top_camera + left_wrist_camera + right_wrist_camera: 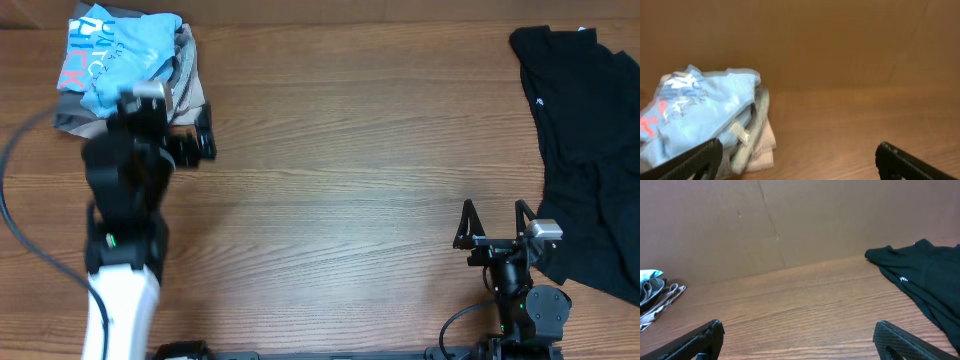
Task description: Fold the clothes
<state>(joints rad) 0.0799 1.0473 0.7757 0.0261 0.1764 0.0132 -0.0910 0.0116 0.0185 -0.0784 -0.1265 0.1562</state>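
Note:
The clothes lie in two places. At the far left corner is a pile with a light blue T-shirt (115, 55) with red and white lettering on top of grey and beige pieces (190, 85). A black garment (590, 150) is spread along the right edge. My left gripper (172, 128) hovers at the pile's near right corner, open and empty. In the left wrist view its left finger overlaps the blue T-shirt (695, 110) and the beige piece (765, 150) lies between the fingers of the left gripper (797, 160). My right gripper (493, 215) is open and empty over bare wood, just left of the black garment (925, 275).
The wooden table (350, 150) stretches between the two heaps. A plain brown wall (790, 220) stands behind the table's far edge. A dark cable (15, 160) loops at the left edge beside my left arm. The pile (655, 295) shows far left in the right wrist view.

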